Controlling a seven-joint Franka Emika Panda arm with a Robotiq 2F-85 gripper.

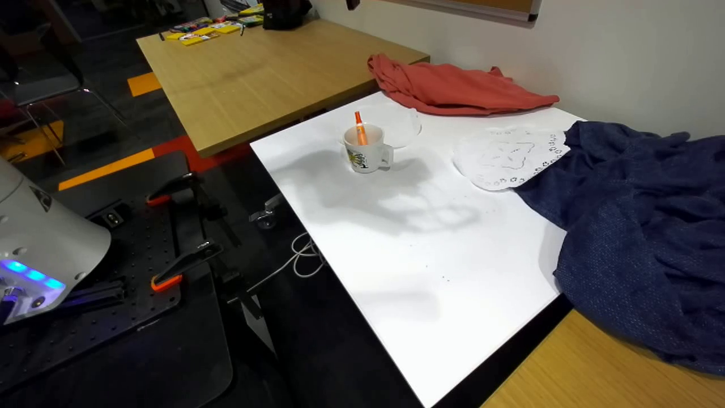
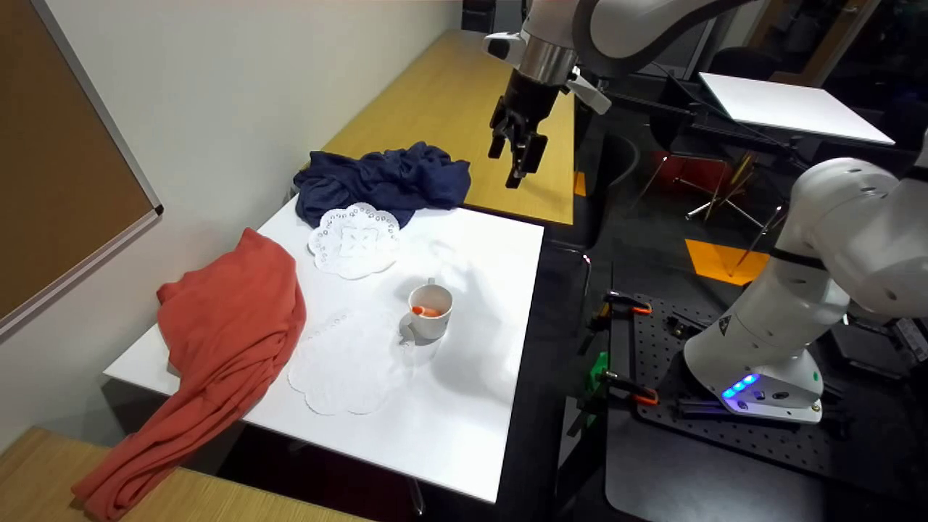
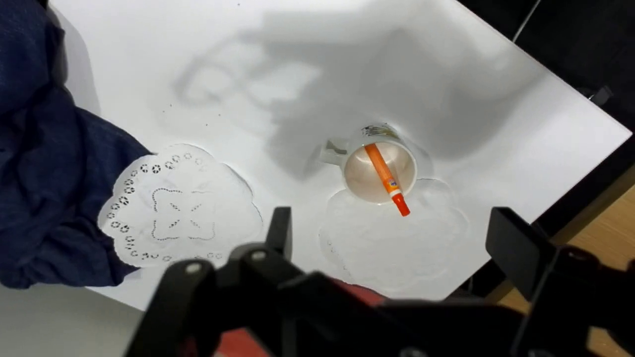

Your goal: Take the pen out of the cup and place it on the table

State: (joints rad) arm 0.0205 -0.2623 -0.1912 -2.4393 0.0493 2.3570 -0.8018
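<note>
The white cup (image 1: pixel 358 161) stands upright on the white table (image 1: pixel 453 255); it also shows in an exterior view (image 2: pixel 438 328) and the wrist view (image 3: pixel 357 176). The orange-red pen (image 1: pixel 361 129) leans inside it, its red cap end sticking out above the rim. The pen also shows in an exterior view (image 2: pixel 428 312) and the wrist view (image 3: pixel 381 166). My gripper (image 2: pixel 513 158) is open and empty, high above the table and apart from the cup. In the wrist view the gripper (image 3: pixel 389 223) has its fingers wide apart, with the cup beyond them.
A red cloth (image 1: pixel 459 88) lies at the wall side of the table. A navy cloth (image 1: pixel 640 226) covers another edge. A white doily (image 1: pixel 504 158) lies by the navy cloth; another doily (image 2: pixel 348 370) lies beside the cup. Brown wooden tables (image 1: pixel 283 68) adjoin.
</note>
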